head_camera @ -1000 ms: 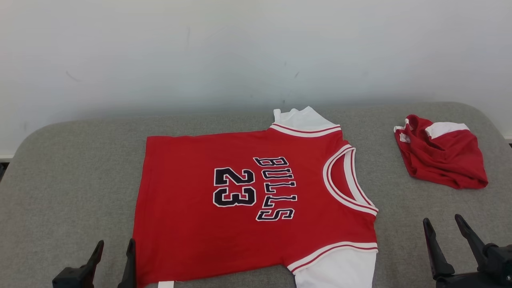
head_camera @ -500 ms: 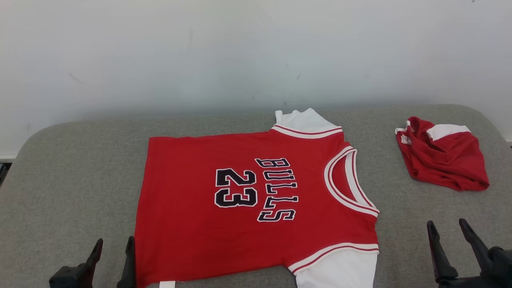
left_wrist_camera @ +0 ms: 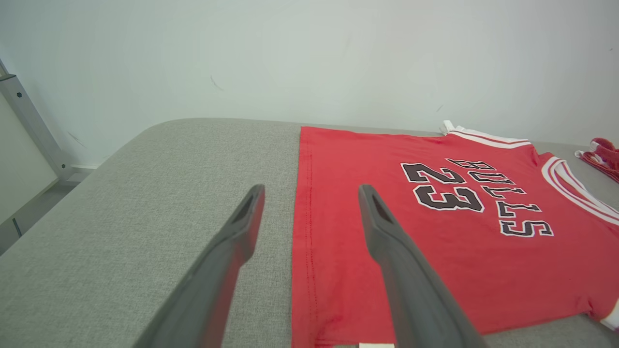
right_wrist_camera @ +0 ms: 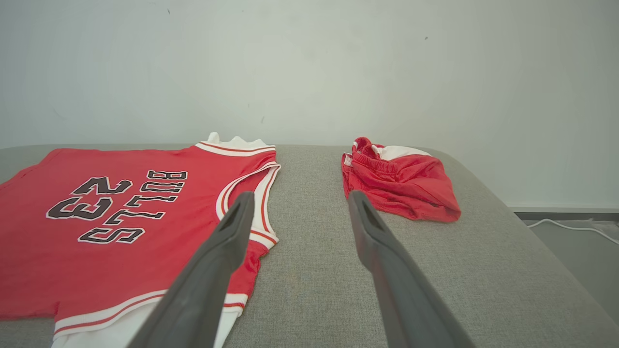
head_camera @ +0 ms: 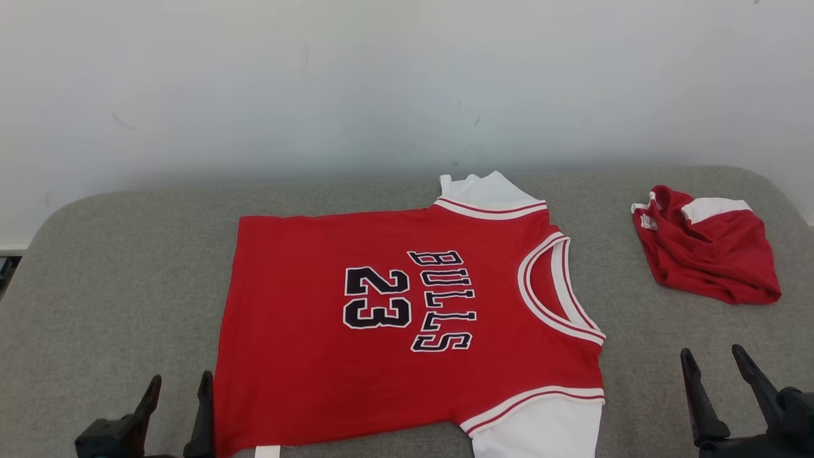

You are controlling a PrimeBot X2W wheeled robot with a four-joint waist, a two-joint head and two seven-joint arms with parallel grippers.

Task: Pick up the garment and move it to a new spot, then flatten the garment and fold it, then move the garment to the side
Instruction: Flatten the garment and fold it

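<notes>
- The red jersey (head_camera: pixel 407 318) lies spread flat on the grey padded surface (head_camera: pixel 114 286), front side up, with "BULLS" and "23" in dark letters.
- Its neck opening points to the robot's right and its straight hem to the robot's left. One white sleeve lies at the far edge and the other at the near edge.
- A small white label (head_camera: pixel 267 452) comes out from under the near corner of the hem.
- The left gripper (head_camera: pixel 180 378) is wide open and holds nothing. In the left wrist view one finger stands over the grey surface and the other over the red cloth, so the hem runs between them. Whether a finger touches the cloth I cannot tell.
- The right gripper (head_camera: pixel 711 350) is also wide open and empty. It is over bare grey surface, to the right of the jersey's neck.
- A second red and white garment (head_camera: pixel 706 254) lies crumpled at the far right of the surface, well apart from the jersey.
- Behind the surface stands a pale wall (head_camera: pixel 318 83).
</notes>
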